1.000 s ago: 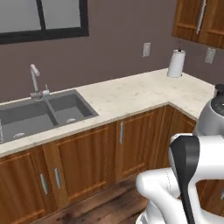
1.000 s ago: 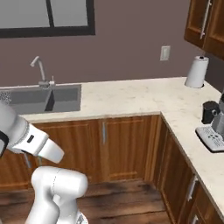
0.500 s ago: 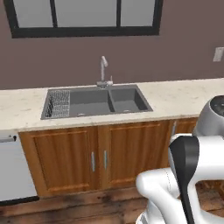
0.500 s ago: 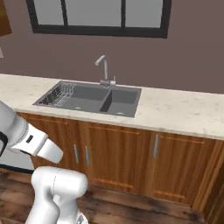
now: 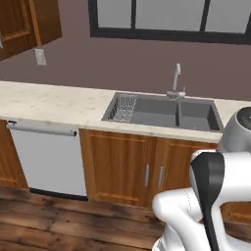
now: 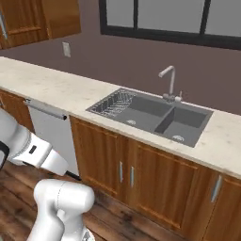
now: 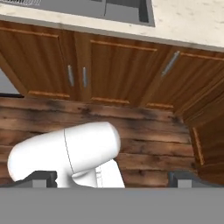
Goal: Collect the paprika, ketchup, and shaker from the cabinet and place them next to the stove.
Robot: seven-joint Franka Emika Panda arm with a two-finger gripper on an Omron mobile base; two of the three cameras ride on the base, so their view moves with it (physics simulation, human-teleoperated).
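Well, gripper (image 7: 113,178) spread wide over wood floor (image 7: 153,131) (no legible writing), sink (image 5: 164,112) above.

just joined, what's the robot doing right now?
Nothing is being handled. The white arm's gripper is open and empty, pointing down at the wooden floor in front of the brown base cabinets. The base faces the grey double-basin sink with its metal faucet under the window, a white dishwasher to the left.

occluded: sink (image 5: 196,113) right corner by arm | cropped: dishwasher (image 5: 49,159), window (image 6: 169,19) top
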